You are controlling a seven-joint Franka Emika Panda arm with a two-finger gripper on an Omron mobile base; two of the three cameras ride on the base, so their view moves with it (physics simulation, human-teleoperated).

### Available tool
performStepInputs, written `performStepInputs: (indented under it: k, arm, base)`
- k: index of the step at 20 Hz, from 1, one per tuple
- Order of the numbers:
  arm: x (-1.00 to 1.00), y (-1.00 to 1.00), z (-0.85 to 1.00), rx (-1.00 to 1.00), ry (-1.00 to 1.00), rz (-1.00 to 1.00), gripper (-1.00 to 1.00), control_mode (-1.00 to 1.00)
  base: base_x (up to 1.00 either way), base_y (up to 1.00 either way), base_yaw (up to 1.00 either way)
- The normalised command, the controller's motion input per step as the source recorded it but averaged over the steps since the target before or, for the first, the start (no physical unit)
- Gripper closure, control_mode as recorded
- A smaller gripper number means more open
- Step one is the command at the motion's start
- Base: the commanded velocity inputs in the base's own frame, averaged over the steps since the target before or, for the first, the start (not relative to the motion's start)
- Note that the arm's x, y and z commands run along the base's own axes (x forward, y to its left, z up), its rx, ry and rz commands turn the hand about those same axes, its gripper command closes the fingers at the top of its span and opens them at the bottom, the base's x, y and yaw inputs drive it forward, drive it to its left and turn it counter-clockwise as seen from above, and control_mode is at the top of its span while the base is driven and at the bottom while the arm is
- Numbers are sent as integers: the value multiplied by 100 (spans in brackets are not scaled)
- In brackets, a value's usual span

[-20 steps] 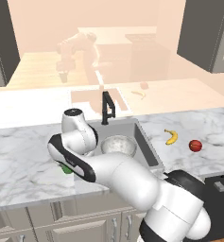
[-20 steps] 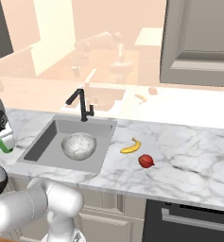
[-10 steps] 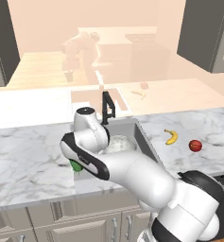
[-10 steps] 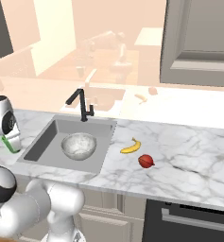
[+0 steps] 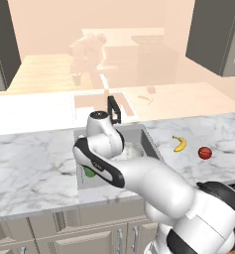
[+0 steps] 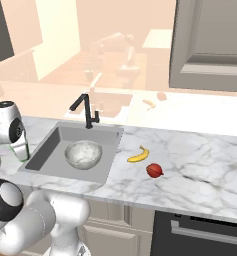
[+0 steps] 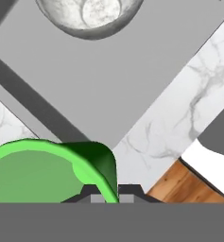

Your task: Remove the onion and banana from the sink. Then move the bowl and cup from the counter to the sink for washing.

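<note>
The gripper [image 7: 108, 193] is clamped on the rim of the cup [image 7: 52, 170], held over the left edge of the sink [image 6: 50, 150]. The basin floor between that edge and the bowl [image 6: 83, 153] is bare. The cup is bright green, its mouth open. The hand view shows the grip; the right base view shows the banana [image 6: 139, 155] and onion [image 6: 154, 170] on the counter [image 6: 200, 160].
</note>
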Motion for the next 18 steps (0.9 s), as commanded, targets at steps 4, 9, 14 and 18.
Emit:
performStepInputs:
  k: [4,9,14,18]
  arm:
    - [7,-29,3,0,0,-16,100,-100]
    - [9,-25,0,0,0,-14,100,-100]
    - [12,-23,1,0,0,-8,100,-100]
    - [17,-19,0,0,0,-5,100,-100]
  base:
    - [0,0,0]
    - [0,0,0]
    - [0,0,0]
    - [0,0,0]
